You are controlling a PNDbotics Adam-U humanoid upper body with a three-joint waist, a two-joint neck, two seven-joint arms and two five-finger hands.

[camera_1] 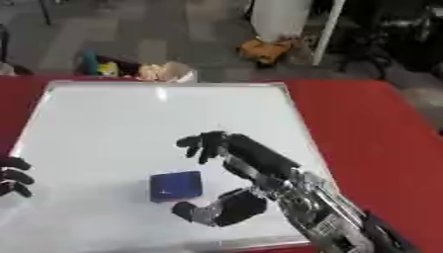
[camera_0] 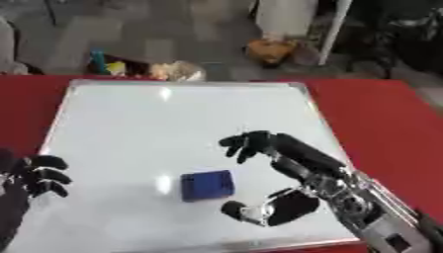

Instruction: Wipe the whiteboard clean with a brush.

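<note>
Over the lower right part of the whiteboard (camera_0: 173, 128), the right hand (camera_0: 290, 183) reached in from the lower right corner, its black and silver arm slanting up toward the board's middle. Its fingers (camera_0: 245, 144) were spread and bent slightly forward, the thumb (camera_0: 251, 210) stuck out below them toward the left, and the hand gripped nothing, standing released with a wide gap between thumb and fingers. Just left of that gap lay the blue brush (camera_0: 207, 185), a small oblong block flat on the white surface, near the thumb but apart from it. At the lower left edge, the left hand (camera_0: 39, 175) rested over the board's left rim with its dark fingers curled loosely and nothing in them. The board lay flat on the red tabletop (camera_0: 380, 118), its surface white and glossy with two bright glints of light.
</note>
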